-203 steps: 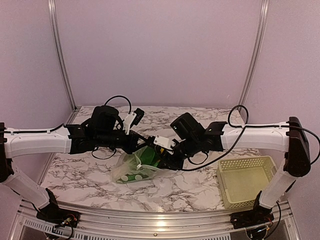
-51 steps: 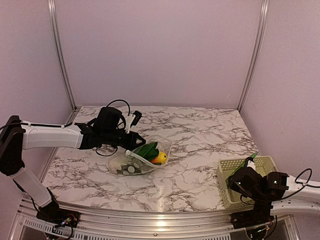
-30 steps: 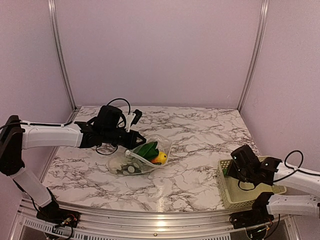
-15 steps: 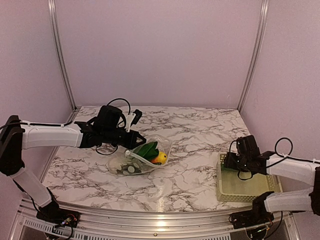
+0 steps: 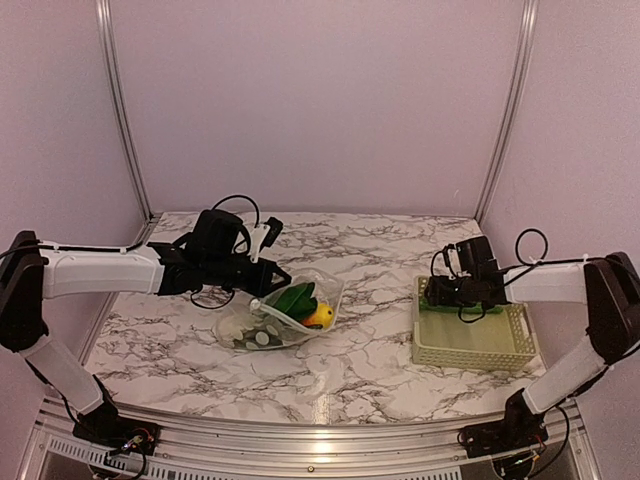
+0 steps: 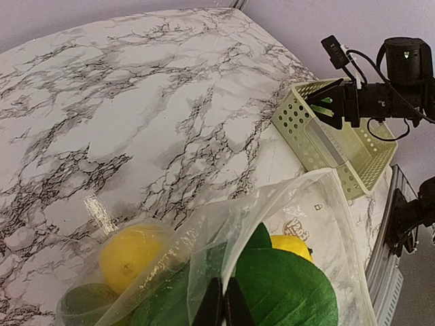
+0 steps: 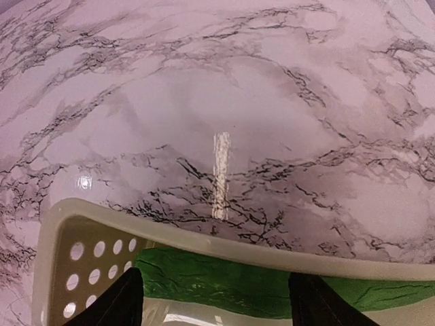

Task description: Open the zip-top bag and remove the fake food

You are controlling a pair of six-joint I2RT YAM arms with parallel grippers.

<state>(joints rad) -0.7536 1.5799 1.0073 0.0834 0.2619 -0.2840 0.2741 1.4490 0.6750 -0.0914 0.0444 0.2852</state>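
Note:
The zip-top bag (image 5: 248, 330) lies open at the table's middle with a green leafy piece (image 5: 294, 299) and a yellow piece (image 5: 322, 316) of fake food inside. My left gripper (image 5: 268, 289) is shut on the bag's upper film and holds the mouth up. In the left wrist view my left gripper (image 6: 223, 307) pinches the clear film (image 6: 204, 258) over a green leaf (image 6: 299, 292) and a yellow fruit (image 6: 128, 255). My right gripper (image 5: 441, 296) is open over the basket's far left corner. In its wrist view a green leafy piece (image 7: 224, 282) lies in the basket between the spread fingers (image 7: 126, 299).
The pale yellow-green lattice basket (image 5: 468, 345) stands at the right of the marble table; its rim shows in the right wrist view (image 7: 224, 246) and its wall in the left wrist view (image 6: 302, 136). Metal posts and purple walls close the back and sides.
My right arm has swung forward from the near right to the basket's far left corner, and the green piece now lies in the basket. The basket has shifted left. The left gripper and bag have not moved.

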